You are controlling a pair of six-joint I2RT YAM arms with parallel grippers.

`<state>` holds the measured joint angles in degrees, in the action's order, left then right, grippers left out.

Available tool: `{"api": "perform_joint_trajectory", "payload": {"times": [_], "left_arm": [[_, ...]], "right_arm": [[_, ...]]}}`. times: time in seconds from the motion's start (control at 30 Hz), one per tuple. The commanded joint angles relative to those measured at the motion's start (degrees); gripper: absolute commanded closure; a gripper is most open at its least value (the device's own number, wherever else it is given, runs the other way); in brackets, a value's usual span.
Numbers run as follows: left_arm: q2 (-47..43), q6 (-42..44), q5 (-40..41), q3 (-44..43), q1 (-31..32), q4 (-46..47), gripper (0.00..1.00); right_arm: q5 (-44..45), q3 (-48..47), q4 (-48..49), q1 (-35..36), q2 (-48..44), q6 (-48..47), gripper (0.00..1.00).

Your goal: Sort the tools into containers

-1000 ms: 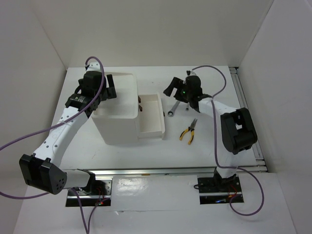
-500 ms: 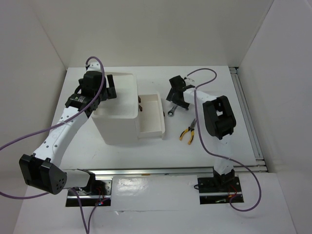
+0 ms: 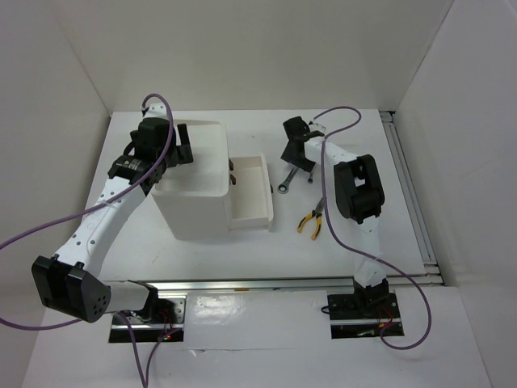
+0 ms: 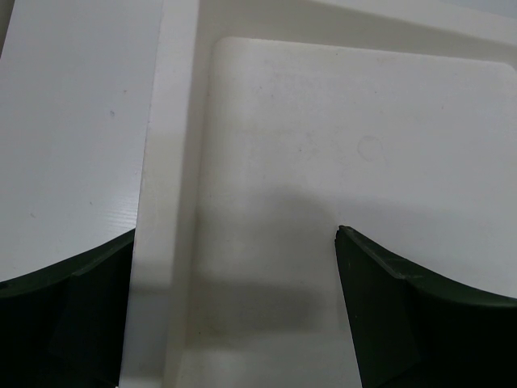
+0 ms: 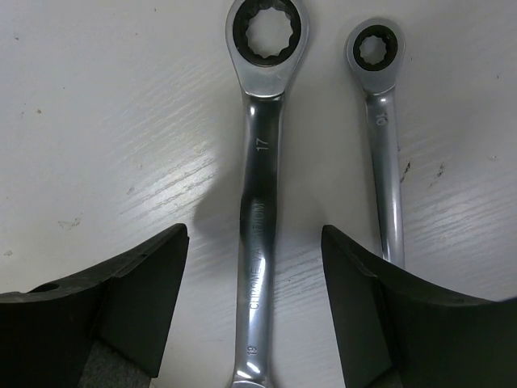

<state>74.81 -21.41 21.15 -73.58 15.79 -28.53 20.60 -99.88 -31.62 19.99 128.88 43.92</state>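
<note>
A white plastic box (image 3: 194,198) has a recessed top tray (image 4: 323,137) and one shallow drawer (image 3: 250,194) slid out to the right, with dark brown knobs (image 3: 233,175). My left gripper (image 3: 166,149) hovers open and empty over the tray (image 4: 234,315). My right gripper (image 3: 296,158) is open, pointing down, straddling a large silver ratchet wrench (image 5: 260,210) on the table. A smaller silver wrench (image 5: 386,162) lies just right of it, beside my right finger. The large wrench's end shows in the top view (image 3: 284,183). Yellow-handled pliers (image 3: 312,218) lie nearer. No screwdrivers are in view.
White walls enclose the table on the left, back and right. A metal rail (image 3: 404,174) runs along the right edge. Purple cables (image 3: 339,117) loop over both arms. The right arm's elbow (image 3: 359,190) stands folded just right of the pliers.
The right arm folded in, its elbow swinging left and up, and the gripper settled down over the wrenches. The left arm has not moved.
</note>
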Motion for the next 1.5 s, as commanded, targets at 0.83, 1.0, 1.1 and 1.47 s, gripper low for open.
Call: {"api": "perform_joint_trajectory", "payload": {"times": [0.83, 1.0, 1.1, 1.47], "left_arm": [[1.0, 0.4, -12.0, 2.7, 1.5, -5.8, 0.00], [1.0, 0.4, -12.5, 2.7, 1.5, -5.8, 0.00], [1.0, 0.4, -12.5, 2.7, 1.5, -5.8, 0.00], [0.4, 0.4, -12.5, 2.7, 2.1, -5.8, 0.00]], "right_arm": [[-2.5, -1.7, -20.3, 2.4, 10.4, 5.6, 0.60], [-4.4, 0.1, -19.2, 2.4, 11.1, 5.1, 0.80], [-5.0, 0.1, -18.7, 2.4, 11.1, 4.0, 0.90], [-6.9, 13.5, -1.4, 1.8, -3.1, -2.8, 1.00]]}}
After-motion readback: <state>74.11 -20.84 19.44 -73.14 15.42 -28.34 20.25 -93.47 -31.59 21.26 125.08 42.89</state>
